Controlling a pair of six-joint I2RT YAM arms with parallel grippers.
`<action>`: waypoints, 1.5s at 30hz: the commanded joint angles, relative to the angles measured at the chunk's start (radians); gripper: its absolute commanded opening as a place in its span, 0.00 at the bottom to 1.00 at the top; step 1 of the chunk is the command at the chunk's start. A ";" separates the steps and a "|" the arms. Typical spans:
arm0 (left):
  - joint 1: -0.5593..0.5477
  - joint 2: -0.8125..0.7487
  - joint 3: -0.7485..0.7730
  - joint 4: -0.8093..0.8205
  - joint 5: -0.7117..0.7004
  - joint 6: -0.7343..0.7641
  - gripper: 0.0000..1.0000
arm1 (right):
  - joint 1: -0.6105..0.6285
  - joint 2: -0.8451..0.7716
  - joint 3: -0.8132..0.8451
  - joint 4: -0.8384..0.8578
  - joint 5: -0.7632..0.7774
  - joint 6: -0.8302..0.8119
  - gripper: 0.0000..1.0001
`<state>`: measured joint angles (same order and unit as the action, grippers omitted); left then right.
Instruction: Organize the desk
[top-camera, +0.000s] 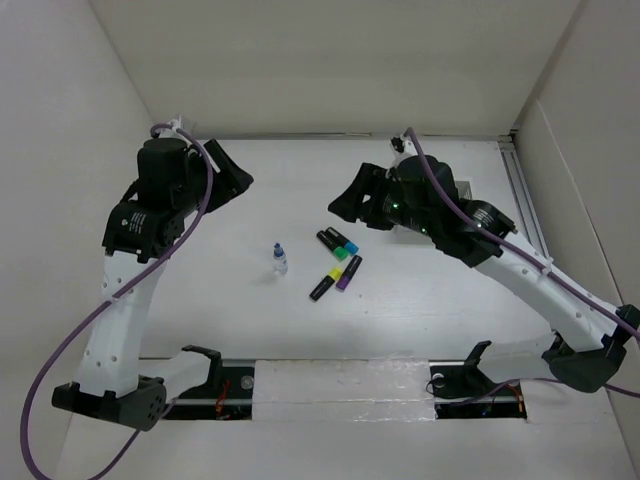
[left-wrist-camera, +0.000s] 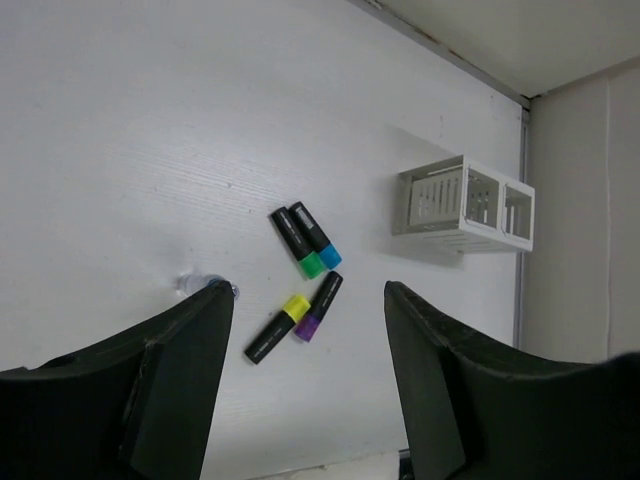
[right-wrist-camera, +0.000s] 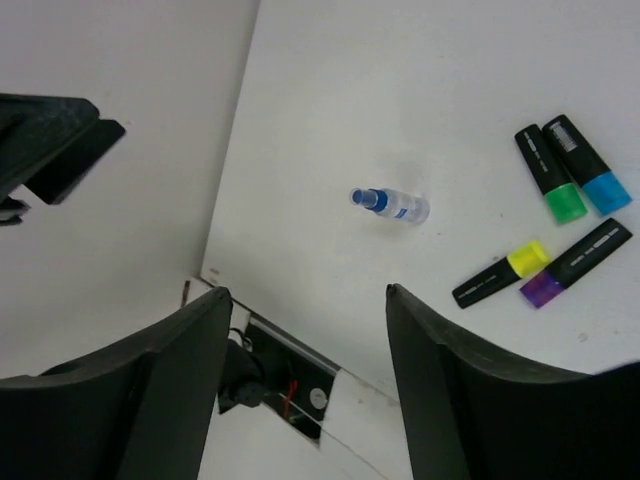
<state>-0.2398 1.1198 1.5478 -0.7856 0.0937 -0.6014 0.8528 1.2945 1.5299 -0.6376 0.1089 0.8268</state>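
The left arm rises from its near-left base, and the left gripper (top-camera: 232, 180) hangs high over the far left of the desk (top-camera: 300, 330). Its fingers are spread wide and hold nothing. The right arm slants far and left, and the right gripper (top-camera: 352, 200) is raised, equally wide and empty. The desk fills the scene below. At its middle lie four markers (top-camera: 338, 262), with a small bottle (top-camera: 279, 259) just to their left.

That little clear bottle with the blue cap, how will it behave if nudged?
The bottle looks small and clear, so it is probably light and easily shoved. Its rounded body would likely roll or tip if pushed sideways. Its smooth surface may slip when pinched.
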 joint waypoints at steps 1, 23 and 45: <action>0.005 -0.034 0.003 0.072 0.001 0.000 0.58 | 0.011 0.005 0.012 -0.014 -0.007 -0.049 0.69; -0.038 0.074 0.089 -0.164 -0.164 -0.064 0.58 | 0.164 0.104 -0.196 0.129 0.127 -0.024 0.76; -0.029 -0.218 -0.247 0.190 -0.232 -0.084 0.73 | 0.192 0.638 0.355 -0.102 0.175 -0.196 0.71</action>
<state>-0.2733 0.9085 1.2919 -0.6659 -0.1261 -0.6930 1.0203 1.9579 1.8256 -0.7418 0.2935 0.6640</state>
